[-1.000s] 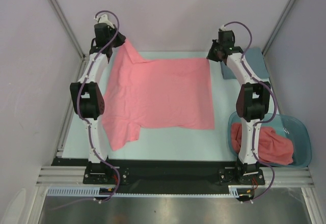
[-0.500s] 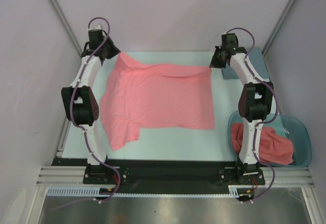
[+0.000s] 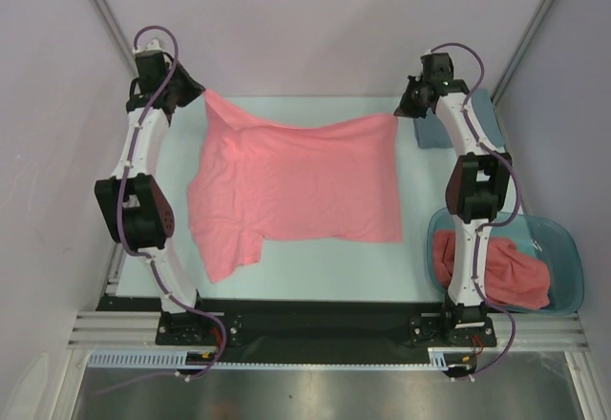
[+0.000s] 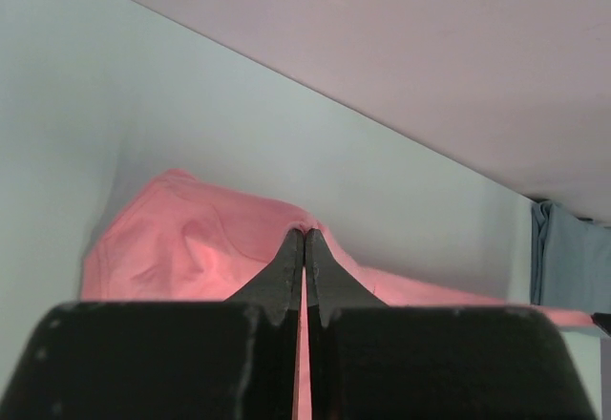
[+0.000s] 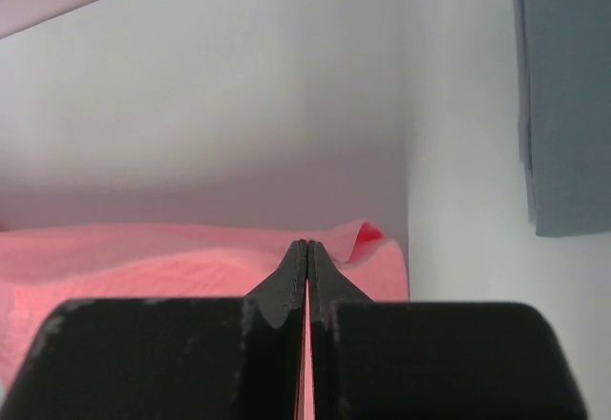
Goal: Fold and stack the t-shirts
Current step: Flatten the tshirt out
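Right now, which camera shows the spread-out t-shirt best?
Top external: the whole spread t-shirt shows, its far corners pinched by the left gripper and right gripper. Each wrist view shows only part of the t-shirt.

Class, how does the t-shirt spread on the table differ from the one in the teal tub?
The spread t-shirt lies opened out on the table; the tub t-shirt is bunched in the teal tub. The spread t-shirt's far corners are pinched by the left gripper and right gripper; the tub t-shirt is untouched. Both are plain salmon pink.
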Controlling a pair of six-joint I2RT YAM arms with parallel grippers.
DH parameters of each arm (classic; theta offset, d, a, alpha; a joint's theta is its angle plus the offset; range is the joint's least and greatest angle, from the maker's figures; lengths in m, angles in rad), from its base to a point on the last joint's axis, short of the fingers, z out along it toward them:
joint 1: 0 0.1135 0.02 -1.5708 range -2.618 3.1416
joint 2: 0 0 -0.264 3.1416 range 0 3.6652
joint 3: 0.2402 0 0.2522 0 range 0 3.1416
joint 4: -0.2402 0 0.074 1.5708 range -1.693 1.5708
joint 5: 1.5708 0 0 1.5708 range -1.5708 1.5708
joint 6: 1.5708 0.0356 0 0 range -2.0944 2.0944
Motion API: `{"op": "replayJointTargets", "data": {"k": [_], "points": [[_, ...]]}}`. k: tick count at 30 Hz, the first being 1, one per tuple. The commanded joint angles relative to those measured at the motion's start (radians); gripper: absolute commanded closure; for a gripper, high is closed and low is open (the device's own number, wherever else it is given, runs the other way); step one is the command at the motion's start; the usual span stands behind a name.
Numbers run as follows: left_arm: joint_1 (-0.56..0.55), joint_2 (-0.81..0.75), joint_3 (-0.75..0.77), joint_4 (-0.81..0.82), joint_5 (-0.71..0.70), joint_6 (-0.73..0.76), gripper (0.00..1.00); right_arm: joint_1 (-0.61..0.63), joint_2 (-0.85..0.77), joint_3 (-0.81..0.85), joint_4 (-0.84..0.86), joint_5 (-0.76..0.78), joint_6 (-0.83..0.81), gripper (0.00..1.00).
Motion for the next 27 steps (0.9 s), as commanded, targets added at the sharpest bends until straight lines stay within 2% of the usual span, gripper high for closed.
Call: {"op": "replayJointTargets", "data": {"k": [1, 8, 11, 15, 21, 27], "points": [[0.0, -0.049, -0.001, 0.029, 0.044, -0.013, 1.0, -0.022, 0.032, 0.069, -0.012, -0.03, -0.003, 1.0], [0.0, -0.031, 0.041, 0.022, 0.061, -0.025, 1.0, -0.036, 0.066, 0.166, -0.033, -0.032, 0.011, 1.0], [-0.002, -0.072, 0.021, 0.073, 0.063, -0.046, 1.0, -0.026, -0.022, 0.091, 0.014, -0.032, 0.022, 1.0], [0.0, -0.144, 0.028, 0.065, 0.065, -0.06, 1.0, -0.012, -0.124, 0.079, -0.045, -0.003, 0.06, 1.0], [0.004, -0.368, -0.018, 0.023, 0.037, -0.039, 1.0, 0.068, -0.402, -0.055, -0.136, 0.098, 0.047, 1.0], [0.015, -0.693, -0.105, -0.01, -0.034, -0.025, 1.0, 0.122, -0.728, -0.179, -0.199, 0.169, 0.08, 1.0]]}}
